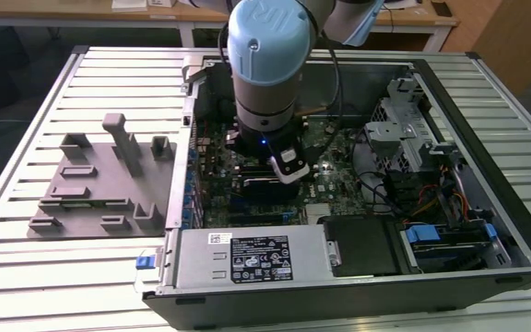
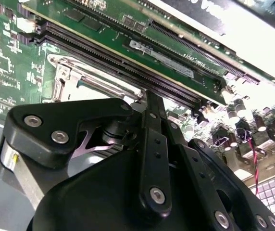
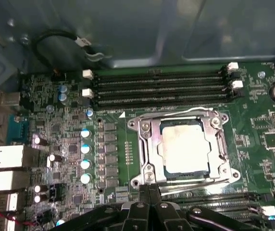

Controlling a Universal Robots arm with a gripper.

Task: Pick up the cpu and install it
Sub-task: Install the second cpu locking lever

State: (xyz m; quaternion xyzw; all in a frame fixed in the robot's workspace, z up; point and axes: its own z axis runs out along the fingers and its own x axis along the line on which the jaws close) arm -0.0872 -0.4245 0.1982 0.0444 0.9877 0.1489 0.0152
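Note:
The cpu [image 3: 183, 147] lies flat in its socket on the green motherboard, silvery top up, with the metal socket frame [image 3: 144, 144] around it. My gripper [image 3: 150, 189] hangs low over the board at the socket's edge nearest the lower memory slots. Its two black fingers are pressed together with nothing between them. In the second wrist view the gripper [image 2: 149, 102] points at a corner of the socket frame [image 2: 65, 79]. In the exterior view the arm [image 1: 265, 69] reaches down into the open computer case [image 1: 487, 138].
Memory slots [image 3: 161, 86] run beside the socket. Capacitors [image 3: 85, 149] and rear ports [image 3: 7, 156] stand near it. A grey plastic fixture [image 1: 99, 187] with upright blocks lies on the slatted table at the exterior view's left. Drive bays and cables [image 1: 422, 173] fill the case's other side.

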